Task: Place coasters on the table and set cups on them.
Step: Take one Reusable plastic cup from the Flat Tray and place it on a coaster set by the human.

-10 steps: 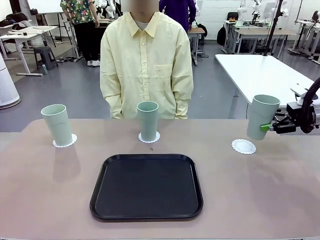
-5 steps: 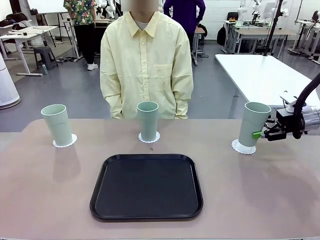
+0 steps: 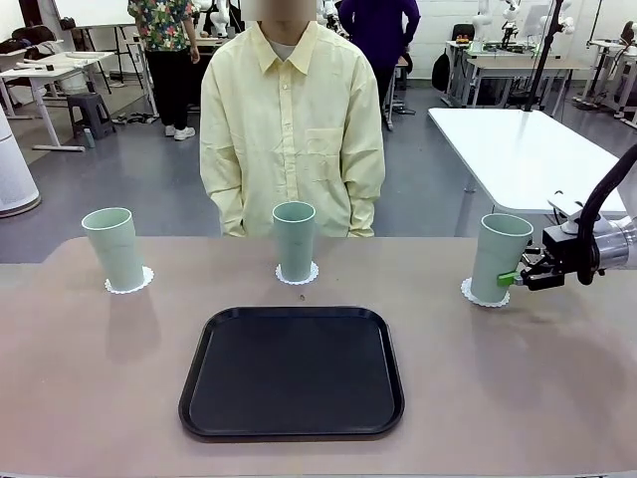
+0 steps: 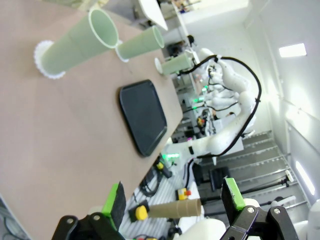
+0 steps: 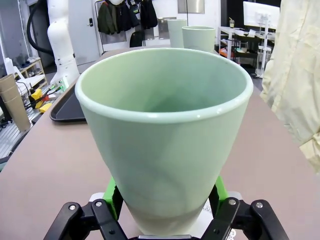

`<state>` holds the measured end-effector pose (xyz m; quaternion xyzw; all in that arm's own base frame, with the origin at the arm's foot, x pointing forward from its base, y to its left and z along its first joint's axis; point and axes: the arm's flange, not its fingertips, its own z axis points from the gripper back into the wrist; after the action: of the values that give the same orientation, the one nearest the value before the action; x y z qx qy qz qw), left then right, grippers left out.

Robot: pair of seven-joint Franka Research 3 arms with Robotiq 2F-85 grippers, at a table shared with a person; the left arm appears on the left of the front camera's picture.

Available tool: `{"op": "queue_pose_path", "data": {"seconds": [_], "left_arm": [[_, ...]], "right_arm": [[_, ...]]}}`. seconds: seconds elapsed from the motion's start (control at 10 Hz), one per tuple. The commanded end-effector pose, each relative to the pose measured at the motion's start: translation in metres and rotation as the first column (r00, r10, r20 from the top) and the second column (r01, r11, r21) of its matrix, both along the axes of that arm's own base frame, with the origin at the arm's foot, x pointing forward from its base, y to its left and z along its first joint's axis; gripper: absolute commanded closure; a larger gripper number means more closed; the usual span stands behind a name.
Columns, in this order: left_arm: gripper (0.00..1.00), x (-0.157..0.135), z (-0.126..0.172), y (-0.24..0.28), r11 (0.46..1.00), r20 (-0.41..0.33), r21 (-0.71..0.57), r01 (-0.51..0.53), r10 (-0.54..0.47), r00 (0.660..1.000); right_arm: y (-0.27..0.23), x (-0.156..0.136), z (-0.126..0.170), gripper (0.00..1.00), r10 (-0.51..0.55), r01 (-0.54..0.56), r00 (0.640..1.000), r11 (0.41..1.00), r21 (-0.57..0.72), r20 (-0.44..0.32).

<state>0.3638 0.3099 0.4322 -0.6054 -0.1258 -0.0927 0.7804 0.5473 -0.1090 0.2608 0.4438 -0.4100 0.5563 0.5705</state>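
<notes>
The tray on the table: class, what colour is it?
Black; the tray shows best in the front view.

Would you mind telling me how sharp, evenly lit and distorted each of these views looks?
Front view: sharp, evenly lit, soft shadows beside each cup. Left wrist view: rolled sideways, ceiling lights blown out. Right wrist view: the held cup looms wide-angle large, in focus.

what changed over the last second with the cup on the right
The right end effector, shut on the right cup, carried it toward the table's middle and down, from hanging in the air beside the right coaster to standing on it. It has not let go. The left cup, the middle cup, their coasters and the black tray stayed put; the left end effector stayed open.
</notes>
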Motion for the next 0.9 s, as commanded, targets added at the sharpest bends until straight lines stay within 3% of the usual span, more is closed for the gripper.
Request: {"op": "queue_pose_path", "data": {"seconds": [0.0,0.8], "left_arm": [[0.0,-0.001,0.002,0.001,1.0,0.0,0.003,-0.002,0.002,1.0],[0.0,-0.001,0.002,0.001,1.0,0.0,0.003,-0.002,0.002,1.0]], "right_arm": [[-0.001,0.008,-0.004,0.18,0.034,-0.034,0.999,0.999,-0.022,0.022],[-0.009,0.024,-0.012,0.18,0.005,-0.004,0.999,1.0,-0.028,0.04]]}}
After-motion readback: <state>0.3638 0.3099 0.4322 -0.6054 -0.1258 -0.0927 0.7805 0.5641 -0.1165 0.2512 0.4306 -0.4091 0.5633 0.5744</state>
